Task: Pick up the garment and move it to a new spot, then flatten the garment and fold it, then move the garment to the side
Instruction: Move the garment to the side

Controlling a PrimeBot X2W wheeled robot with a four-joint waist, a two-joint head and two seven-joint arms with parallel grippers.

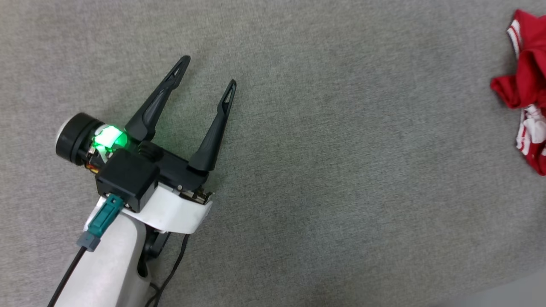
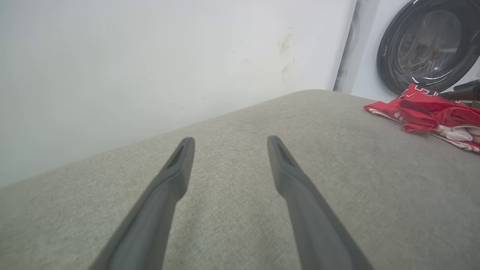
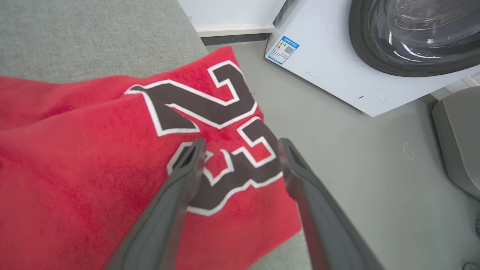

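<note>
1. Head view: the left gripper (image 1: 209, 71) is seen at the lower left above the grey fabric-covered desk (image 1: 341, 170), its fingers spread wide with nothing between them (a green light (image 1: 108, 138) glows at its base). The garment (image 1: 527, 85) lies bunched at the right edge, well apart from it.
2. Left wrist view: the garment is seen crumpled at the far right, before a washing machine (image 2: 431, 45).
3. Right wrist view: the right gripper (image 3: 242, 144) is held over the garment, fingers parted wide, nothing gripped. Dark white-outlined characters (image 3: 210, 105) are seen between the tips, near the desk's edge beside the floor (image 3: 356, 168).
</note>
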